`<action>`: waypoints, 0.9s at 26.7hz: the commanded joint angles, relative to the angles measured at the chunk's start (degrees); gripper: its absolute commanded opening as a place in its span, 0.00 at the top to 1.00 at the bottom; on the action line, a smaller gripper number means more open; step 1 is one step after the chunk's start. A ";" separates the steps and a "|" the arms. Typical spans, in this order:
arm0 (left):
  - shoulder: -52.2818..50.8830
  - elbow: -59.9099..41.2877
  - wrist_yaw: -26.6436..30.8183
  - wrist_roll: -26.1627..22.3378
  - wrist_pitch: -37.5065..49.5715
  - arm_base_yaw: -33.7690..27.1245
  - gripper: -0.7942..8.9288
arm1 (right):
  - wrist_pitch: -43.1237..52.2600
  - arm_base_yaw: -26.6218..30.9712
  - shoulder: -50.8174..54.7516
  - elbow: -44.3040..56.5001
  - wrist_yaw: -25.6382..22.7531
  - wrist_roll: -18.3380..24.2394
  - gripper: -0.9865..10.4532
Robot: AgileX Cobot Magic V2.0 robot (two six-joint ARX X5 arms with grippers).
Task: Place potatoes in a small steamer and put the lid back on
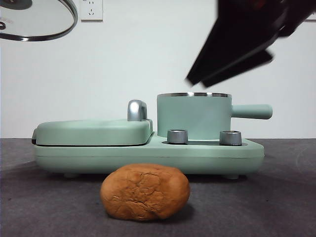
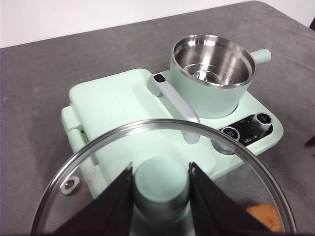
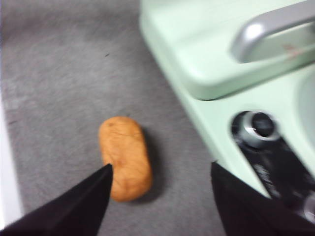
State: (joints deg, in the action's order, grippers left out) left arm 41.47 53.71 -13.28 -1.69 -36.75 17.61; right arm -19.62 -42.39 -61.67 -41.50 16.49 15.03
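On grey felt, the wrinkled orange-brown potato (image 1: 145,192) lies at six o'clock of the uncovered mint-green steel-rimmed steamer pot (image 1: 193,115). The left gripper (image 2: 161,183) pinches the clear glass lid's (image 2: 98,162) knob aloft; the right gripper (image 3: 160,174), spread, must descend and grasp the potato.

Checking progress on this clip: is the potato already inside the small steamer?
No. The steamer shows only bare steel inside, while the potato lies on the table in front of the appliance.

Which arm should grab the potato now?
The right one, probably. The right gripper is open and empty above the table, with the potato just ahead of it. The left gripper is busy: it is shut on the lid by its knob, held up high.
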 commanded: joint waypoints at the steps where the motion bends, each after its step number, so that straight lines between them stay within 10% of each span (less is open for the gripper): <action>1: -0.20 0.87 0.17 0.42 1.70 -0.02 0.91 | 2.60 -2.16 -3.91 -1.05 0.11 0.46 0.60; 24: -0.20 0.87 0.17 -0.13 1.62 -0.02 0.91 | 10.82 -4.85 -23.28 -1.07 1.64 -0.02 0.59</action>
State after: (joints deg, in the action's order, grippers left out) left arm 41.28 53.71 -13.17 -1.85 -36.73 17.47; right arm -9.26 -46.50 -84.01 -41.54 17.98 15.14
